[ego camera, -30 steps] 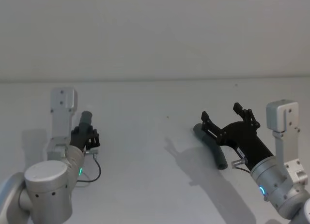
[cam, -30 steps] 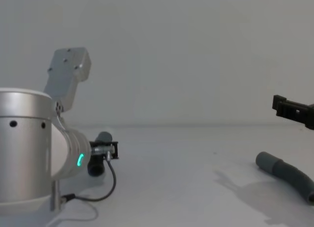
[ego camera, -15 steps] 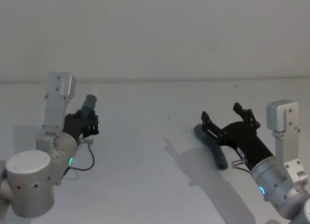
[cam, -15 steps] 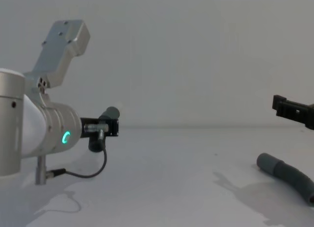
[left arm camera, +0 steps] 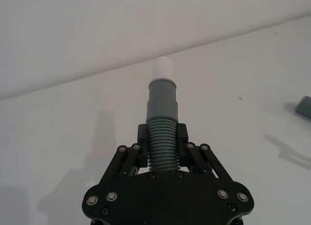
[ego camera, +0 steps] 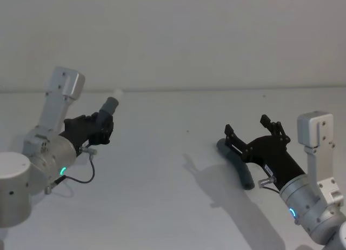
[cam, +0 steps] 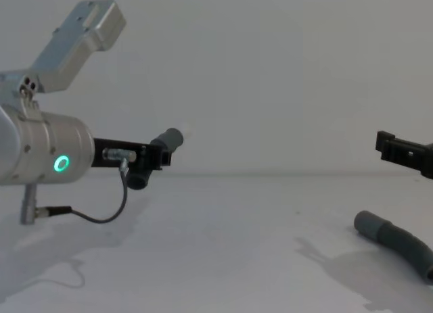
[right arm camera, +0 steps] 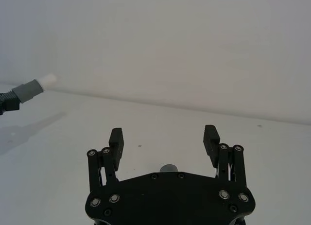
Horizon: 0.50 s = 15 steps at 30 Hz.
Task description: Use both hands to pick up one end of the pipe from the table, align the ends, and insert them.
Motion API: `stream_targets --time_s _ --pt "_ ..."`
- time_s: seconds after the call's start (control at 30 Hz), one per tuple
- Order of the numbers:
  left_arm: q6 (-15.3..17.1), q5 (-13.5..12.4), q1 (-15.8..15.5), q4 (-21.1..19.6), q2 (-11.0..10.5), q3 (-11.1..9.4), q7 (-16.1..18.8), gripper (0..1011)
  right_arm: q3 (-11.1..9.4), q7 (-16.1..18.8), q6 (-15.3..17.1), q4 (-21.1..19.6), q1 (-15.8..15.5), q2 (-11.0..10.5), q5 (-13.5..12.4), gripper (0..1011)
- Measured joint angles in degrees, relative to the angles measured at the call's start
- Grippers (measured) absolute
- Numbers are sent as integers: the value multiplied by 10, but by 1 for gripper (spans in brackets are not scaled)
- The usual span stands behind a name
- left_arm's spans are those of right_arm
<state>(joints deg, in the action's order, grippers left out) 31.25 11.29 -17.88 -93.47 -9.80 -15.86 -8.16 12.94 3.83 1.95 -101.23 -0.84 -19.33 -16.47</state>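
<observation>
Holding the short pipe piece [left arm camera: 162, 108] up in the air with the left gripper [left arm camera: 163, 137], well above the table [ego camera: 162, 207] on the robot's left side. Clamping both jaws firmly on the corrugated part, just behind the smooth grey collar [left arm camera: 163, 94]. Pointing its white tip [left arm camera: 163, 68] forward, upward and a little toward the robot's right, with the long axis slanting upward across the gripper's own line. Reaching the left arm [cam: 47, 154] in from the left edge of the chest view, nearly level.

Leaving the longer pipe piece [ego camera: 241, 171] lying flat on the table on the right side, gently curved, with its long axis running from the far end, nearer the middle, back toward the robot's right. Hovering the right gripper [ego camera: 247, 126] well above this piece without touching it, judging by the chest view. Spreading its jaws wide apart and holding nothing. Showing, in the right wrist view, a small round grey shape [right arm camera: 169, 168] between the fingers [right arm camera: 115, 137], possibly the socket end, but not clearly enough to be sure.
</observation>
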Motion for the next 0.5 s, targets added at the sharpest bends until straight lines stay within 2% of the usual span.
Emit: stream_targets --time_s 0.5 --pt "7 27 -43 7 -81 -22 -139 301 0 0 0 0 0 0 0 1000"
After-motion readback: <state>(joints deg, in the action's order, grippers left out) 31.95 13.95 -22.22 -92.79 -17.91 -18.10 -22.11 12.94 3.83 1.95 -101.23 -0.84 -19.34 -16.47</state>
